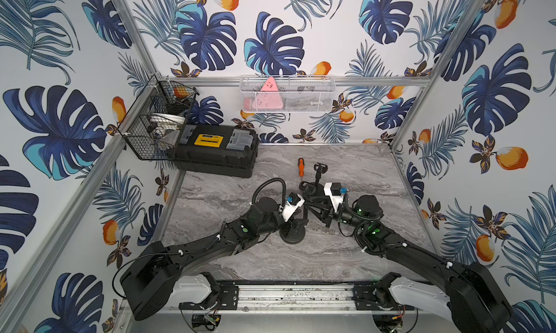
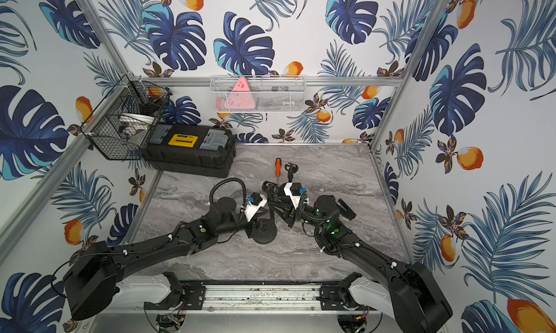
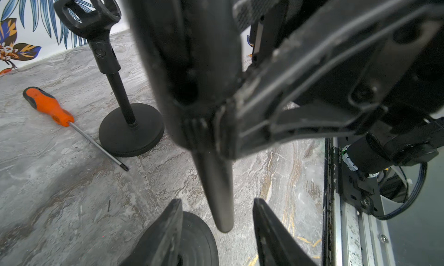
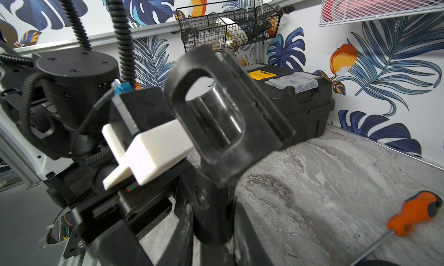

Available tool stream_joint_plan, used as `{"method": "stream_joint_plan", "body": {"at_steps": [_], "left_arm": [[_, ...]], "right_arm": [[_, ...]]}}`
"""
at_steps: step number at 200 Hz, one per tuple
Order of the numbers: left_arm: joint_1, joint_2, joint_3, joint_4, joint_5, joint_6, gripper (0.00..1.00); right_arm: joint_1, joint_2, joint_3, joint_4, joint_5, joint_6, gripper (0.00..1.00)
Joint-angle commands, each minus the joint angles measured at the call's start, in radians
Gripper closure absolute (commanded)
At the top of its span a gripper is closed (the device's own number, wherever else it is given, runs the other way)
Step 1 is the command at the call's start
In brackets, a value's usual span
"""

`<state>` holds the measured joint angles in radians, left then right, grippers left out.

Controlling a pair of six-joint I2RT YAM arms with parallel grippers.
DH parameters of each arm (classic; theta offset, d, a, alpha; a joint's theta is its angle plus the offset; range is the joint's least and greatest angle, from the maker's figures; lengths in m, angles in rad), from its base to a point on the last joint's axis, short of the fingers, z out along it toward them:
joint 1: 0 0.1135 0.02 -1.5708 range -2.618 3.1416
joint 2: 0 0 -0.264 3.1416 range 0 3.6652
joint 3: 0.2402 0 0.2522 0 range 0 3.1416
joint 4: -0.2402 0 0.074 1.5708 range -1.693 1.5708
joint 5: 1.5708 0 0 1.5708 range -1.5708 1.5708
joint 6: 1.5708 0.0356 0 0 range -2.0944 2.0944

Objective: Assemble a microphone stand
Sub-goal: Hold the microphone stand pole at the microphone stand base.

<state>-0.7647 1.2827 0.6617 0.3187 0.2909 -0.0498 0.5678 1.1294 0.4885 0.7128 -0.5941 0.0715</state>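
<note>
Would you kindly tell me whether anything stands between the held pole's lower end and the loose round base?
Nothing visible does: the pole ends in clear air inside the open left claw, just above the base; the screwdriver lies aside.

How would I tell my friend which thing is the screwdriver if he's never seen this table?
Find the big black toolbox with the yellow latch at the back of the grey marble table. To the right of it, near the table's middle, the screwdriver lies flat beside a small black microphone stand standing upright. It alone has a bright orange handle; its neighbours are all black.
</note>
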Motion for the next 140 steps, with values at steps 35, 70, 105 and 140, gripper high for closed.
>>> {"method": "stream_joint_plan", "body": {"at_steps": [35,70,105,140], "left_arm": [[0.001,0.000,-0.015,0.092,-0.041,0.011,0.66],[0.001,-0.001,-0.027,0.135,-0.046,0.012,0.75],[0.001,0.007,-0.034,0.150,-0.064,0.009,0.82],[0.001,0.018,-0.045,0.182,-0.088,-0.001,0.88]], "right_arm": [[0.001,0.024,-0.007,0.132,-0.059,0.037,0.80],[0.003,0.017,-0.014,0.121,-0.058,0.029,0.79],[0.003,0.000,-0.016,0.075,-0.032,0.012,0.77],[0.003,-0.045,0.013,-0.049,0.027,0.001,0.58]]}}
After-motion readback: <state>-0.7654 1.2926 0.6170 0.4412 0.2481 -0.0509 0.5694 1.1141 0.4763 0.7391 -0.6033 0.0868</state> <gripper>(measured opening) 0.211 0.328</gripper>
